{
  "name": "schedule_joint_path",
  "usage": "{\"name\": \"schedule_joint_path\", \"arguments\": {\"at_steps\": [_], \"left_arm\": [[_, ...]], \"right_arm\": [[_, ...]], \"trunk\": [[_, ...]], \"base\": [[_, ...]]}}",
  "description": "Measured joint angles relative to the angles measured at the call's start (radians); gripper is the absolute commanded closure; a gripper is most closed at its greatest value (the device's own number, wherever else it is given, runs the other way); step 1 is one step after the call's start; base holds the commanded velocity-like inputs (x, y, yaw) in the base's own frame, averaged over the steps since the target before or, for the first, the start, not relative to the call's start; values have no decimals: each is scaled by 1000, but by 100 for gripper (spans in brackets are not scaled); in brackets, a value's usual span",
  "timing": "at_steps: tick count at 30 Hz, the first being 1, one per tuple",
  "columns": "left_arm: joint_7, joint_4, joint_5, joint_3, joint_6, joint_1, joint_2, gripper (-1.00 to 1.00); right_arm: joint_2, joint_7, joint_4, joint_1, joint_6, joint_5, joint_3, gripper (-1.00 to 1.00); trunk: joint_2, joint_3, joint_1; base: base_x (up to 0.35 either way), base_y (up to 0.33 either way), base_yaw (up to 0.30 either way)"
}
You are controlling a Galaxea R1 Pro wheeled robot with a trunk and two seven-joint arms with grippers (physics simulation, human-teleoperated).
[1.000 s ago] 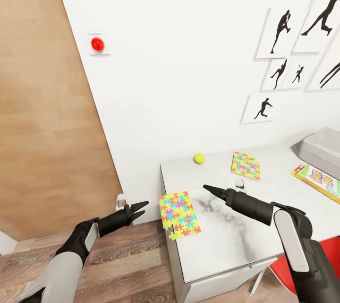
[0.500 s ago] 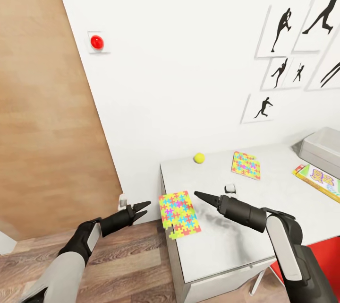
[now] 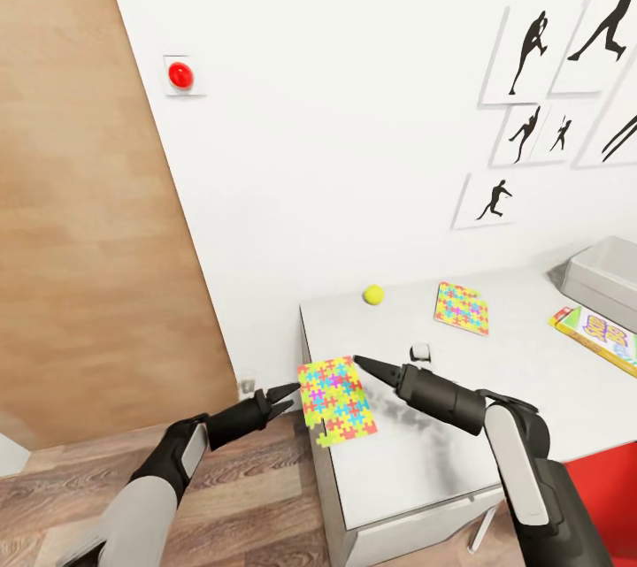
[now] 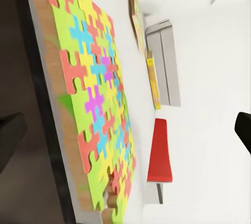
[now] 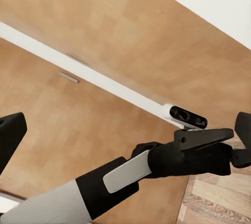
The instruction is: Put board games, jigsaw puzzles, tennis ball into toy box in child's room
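Observation:
One jigsaw puzzle lies at the table's near left corner and overhangs its edge. It is large in the left wrist view. My left gripper is open just left of that puzzle, off the table. My right gripper is open too and hovers over the puzzle's far right corner. The second jigsaw puzzle and the tennis ball lie further back. The toy box stands at the far right, with a Skip-Bo board game in front of it.
The small white thing behind my right gripper is its wrist camera. A red chair stands under the table's right part. A wooden door and plank floor lie to the left. The wall carries a red button.
My right gripper has moved left over the table to the near puzzle's corner. My left gripper has moved right, up to the puzzle's overhanging edge.

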Motion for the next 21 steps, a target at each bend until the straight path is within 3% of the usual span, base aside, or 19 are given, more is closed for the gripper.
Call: {"name": "schedule_joint_path", "arguments": {"at_steps": [3, 21], "left_arm": [[0, 0, 1, -1, 1, 0, -9, -100], [-1, 0, 1, -3, -1, 0, -4, -100]], "right_arm": [[16, -2, 0, 0, -2, -2, 2, -100], [20, -3, 0, 0, -3, -2, 3, -100]], "trunk": [[0, 0, 0], [0, 0, 0]], "base": [[0, 0, 0], [0, 0, 0]]}}
